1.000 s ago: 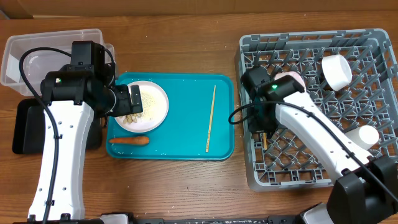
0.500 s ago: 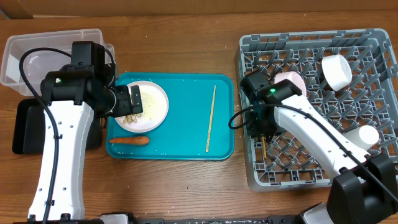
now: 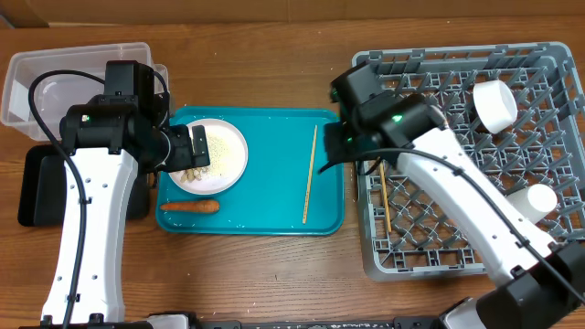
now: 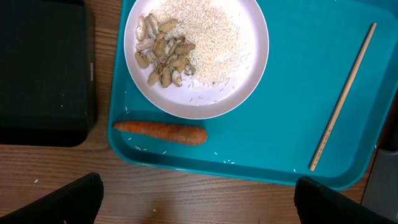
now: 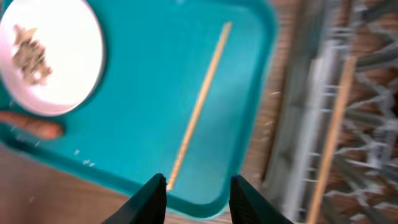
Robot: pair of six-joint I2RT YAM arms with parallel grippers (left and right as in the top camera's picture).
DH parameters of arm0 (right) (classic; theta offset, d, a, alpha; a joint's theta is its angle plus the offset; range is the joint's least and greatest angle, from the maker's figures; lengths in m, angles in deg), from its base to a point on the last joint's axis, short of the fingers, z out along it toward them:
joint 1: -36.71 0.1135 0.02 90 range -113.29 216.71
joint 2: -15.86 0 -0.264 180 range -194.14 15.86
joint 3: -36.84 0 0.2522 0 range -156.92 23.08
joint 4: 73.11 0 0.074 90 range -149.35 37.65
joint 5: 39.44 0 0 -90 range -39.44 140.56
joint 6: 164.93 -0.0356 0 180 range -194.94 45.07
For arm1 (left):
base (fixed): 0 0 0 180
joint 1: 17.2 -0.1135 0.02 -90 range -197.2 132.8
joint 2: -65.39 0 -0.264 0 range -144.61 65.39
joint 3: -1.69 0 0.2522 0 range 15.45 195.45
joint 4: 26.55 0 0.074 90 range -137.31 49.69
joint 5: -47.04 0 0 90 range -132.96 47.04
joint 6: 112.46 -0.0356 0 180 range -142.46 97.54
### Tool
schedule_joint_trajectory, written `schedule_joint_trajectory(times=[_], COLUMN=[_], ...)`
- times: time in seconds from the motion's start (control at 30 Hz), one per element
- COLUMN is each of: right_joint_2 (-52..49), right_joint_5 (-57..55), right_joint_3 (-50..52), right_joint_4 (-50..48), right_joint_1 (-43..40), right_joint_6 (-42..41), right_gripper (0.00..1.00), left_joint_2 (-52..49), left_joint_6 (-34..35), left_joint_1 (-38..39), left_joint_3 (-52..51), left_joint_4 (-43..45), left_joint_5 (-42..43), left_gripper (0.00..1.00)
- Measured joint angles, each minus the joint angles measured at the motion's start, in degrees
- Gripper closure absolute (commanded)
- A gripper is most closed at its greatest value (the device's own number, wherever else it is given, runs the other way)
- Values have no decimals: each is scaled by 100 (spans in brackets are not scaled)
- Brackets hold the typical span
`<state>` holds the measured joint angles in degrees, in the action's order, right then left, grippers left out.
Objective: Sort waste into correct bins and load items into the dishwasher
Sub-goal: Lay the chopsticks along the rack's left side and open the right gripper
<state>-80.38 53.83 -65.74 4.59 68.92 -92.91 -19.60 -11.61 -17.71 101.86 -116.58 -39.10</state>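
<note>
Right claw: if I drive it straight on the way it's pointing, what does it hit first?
Most likely the chopstick lying on the teal tray, near its closer end, or the tray floor right beside it. The open right claw has nothing in between; depth is blurred.

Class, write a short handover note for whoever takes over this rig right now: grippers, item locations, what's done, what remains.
Left gripper: open, empty, above the plate.
Right gripper: open, empty, over the tray chopstick.
Done: one chopstick and two white cups in the rack.
Left: tray chopstick and plate to rack; rice, peanuts, carrot to clear tub or black tray.
</note>
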Motion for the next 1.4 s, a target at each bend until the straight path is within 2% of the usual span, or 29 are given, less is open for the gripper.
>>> schedule_joint_trajectory(times=[0.27, 0.57, 0.7, 0.87, 0.97, 1.27, 1.4], right_joint_2=[-1268, -2271, -2533, -2553, -2553, -2468, -1799], right_joint_5=[144, 181, 162, 103, 98, 28, -61], right_joint_3=[59, 114, 114, 109, 111, -22, -125], right_joint_4=[-199, -457, -468, -459, -433, 299, 535], right_joint_1=[428, 616, 647, 645, 645, 570, 374], right_joint_6=[-407, -675, -778, -846, -876, -855, -621], right_gripper=[55, 57, 63, 86, 96, 96, 96], left_joint_2=[0, 0, 0, 0, 0, 0, 0], left_joint_6=[-2, 0, -2, 0, 0, 0, -2], left_joint_1=[0, 0, 0, 0, 0, 0, 0], left_joint_3=[0, 0, 0, 0, 0, 0, 0], left_joint_4=[0, -4, -2, -2, -2, -2, -4], left_joint_5=[0, 0, 0, 0, 0, 2, 2], left_gripper=[0, 0, 0, 0, 0, 0, 0])
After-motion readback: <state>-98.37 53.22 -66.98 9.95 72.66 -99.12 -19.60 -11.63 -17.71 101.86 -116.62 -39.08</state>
